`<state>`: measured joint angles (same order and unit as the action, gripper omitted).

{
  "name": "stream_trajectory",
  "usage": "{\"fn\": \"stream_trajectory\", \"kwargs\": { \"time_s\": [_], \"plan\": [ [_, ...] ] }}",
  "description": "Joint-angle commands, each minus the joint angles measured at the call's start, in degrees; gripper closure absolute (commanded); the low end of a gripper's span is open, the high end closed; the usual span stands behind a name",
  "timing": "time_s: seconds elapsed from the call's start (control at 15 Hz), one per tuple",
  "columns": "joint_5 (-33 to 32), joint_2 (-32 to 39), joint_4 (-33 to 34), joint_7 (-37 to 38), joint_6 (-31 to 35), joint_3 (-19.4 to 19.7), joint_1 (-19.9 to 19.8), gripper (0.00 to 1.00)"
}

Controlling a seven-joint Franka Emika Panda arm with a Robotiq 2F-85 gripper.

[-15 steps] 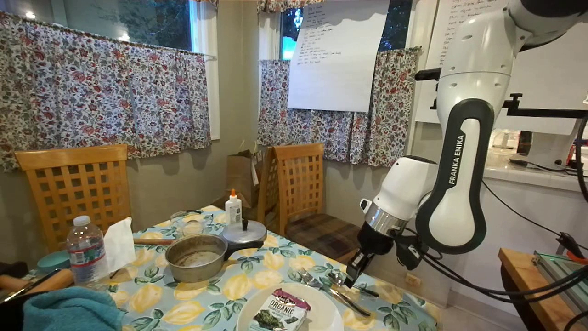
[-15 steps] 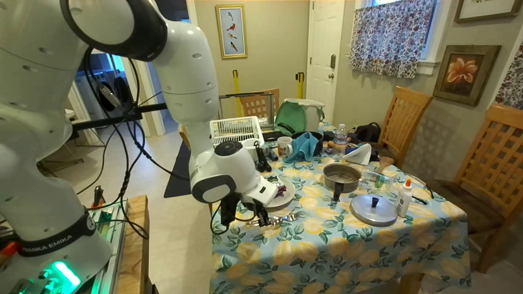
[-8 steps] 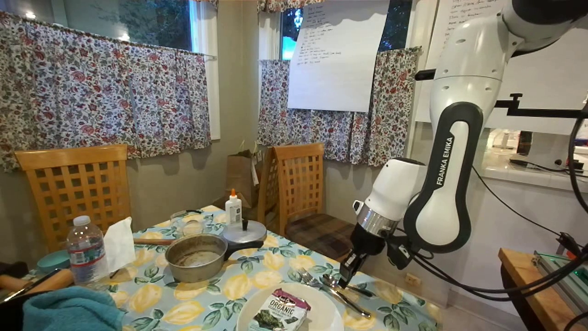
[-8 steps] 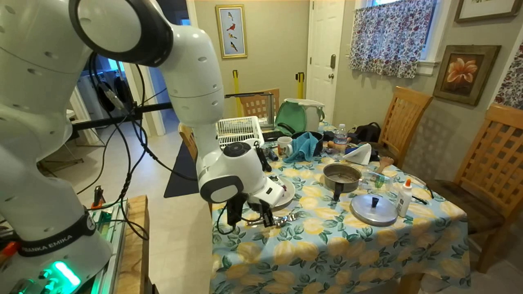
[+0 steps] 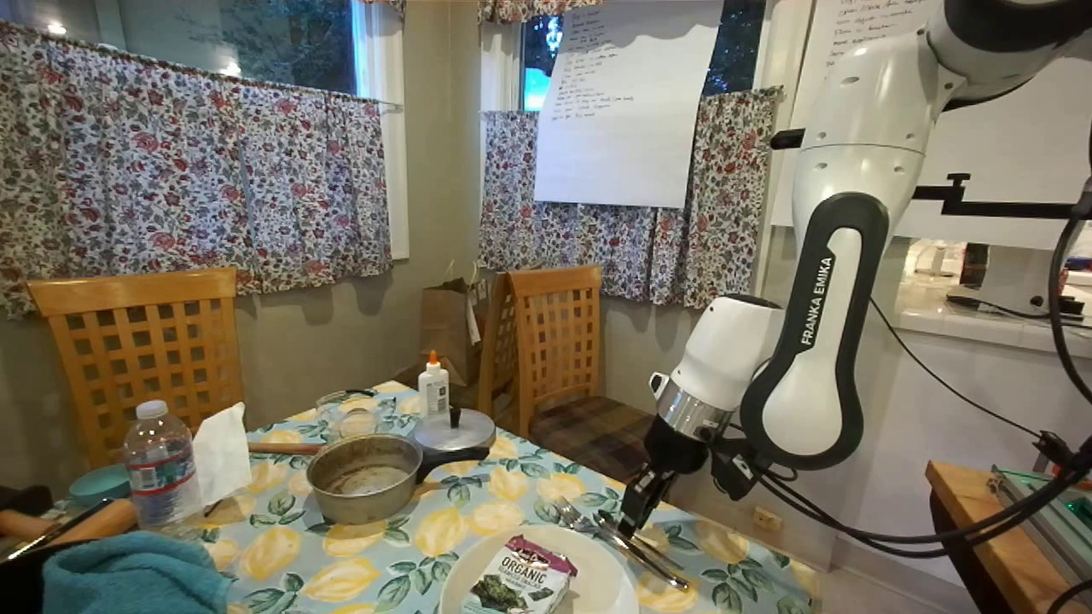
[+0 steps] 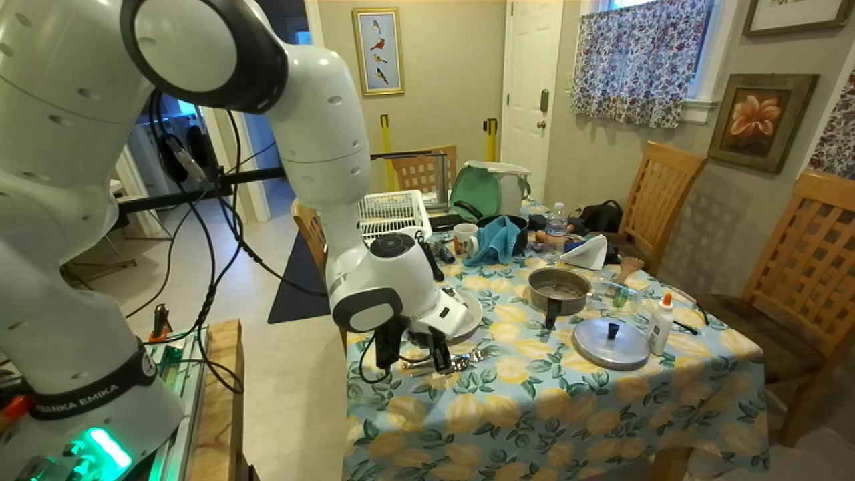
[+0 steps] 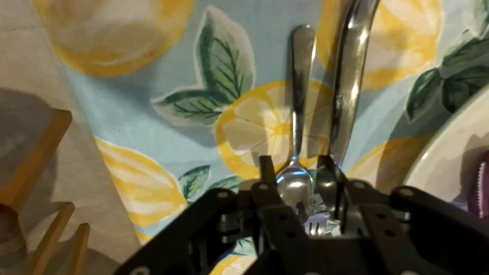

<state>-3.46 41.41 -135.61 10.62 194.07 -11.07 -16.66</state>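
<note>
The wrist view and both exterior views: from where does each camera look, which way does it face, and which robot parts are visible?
Wrist view: camera behind the open claw, which shows at the bottom, looking down at a spoon and other cutlery.
In an exterior view: near the plate, facing curtains and chairs; the arm and claw show at right.
In an exterior view: beside the arm, facing over the table to a white door; arm and base show at left.
Both exterior views share pot, lid, glue bottle.
</note>
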Motion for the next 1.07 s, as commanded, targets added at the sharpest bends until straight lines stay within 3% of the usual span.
{"fn": "stream_trajectory", "kwargs": {
  "time_s": [0.0, 0.33, 0.73, 1.0],
  "plan": [
    [1.1, -0.4, 0.3, -1.4, -0.7, -0.2, 0.4, 0.33],
    [2.3, -4.2, -2.4, -1.0, -0.8, 0.8, 3.8, 0.0],
    [5.6, -10.5, -5.4, -0.8, -3.3, 4.9, 11.5, 0.0],
    [6.6, -14.8, -6.7, -0.6, -8.4, 4.1, 13.0, 0.0]
  ]
}}
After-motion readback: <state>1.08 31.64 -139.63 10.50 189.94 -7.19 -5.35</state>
